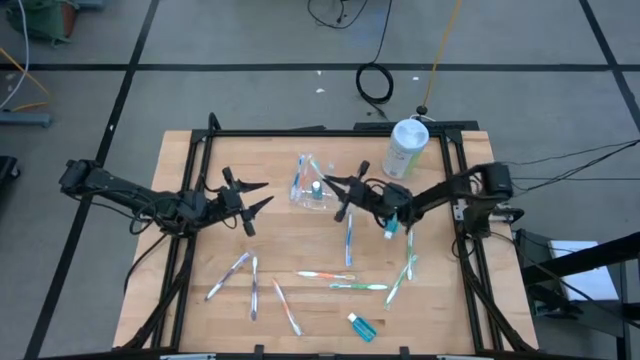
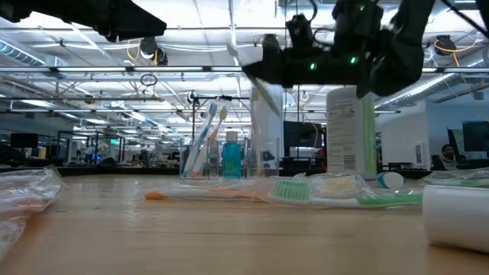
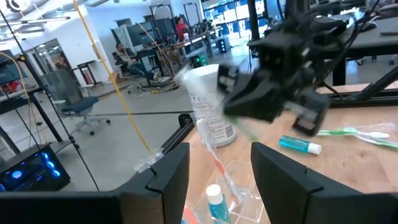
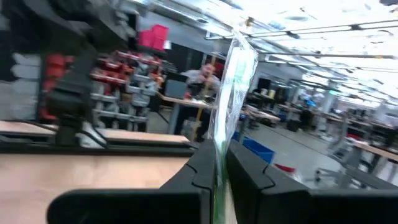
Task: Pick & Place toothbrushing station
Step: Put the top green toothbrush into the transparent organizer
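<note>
A wooden table (image 1: 320, 250) stands in a busy open workshop. The station (image 1: 312, 192), clear hard plastic already holding brushes and a small blue bottle, sits just ahead of the right gripper (image 1: 343, 197), whose jaws pinch a thin wrapped toothbrush (image 4: 231, 93) upright. The slick wrapper could slip or snag a slot edge, and the light holder might tip. The left gripper (image 1: 256, 200) waits part-open, facing the station, holding nothing.

Two matte black jointed arms are showing at the frame's left and right edges, each trailing thin black cables. The left gripper (image 1: 252, 203) and right gripper (image 1: 338, 196) are ending in slim dark fingers.
</note>
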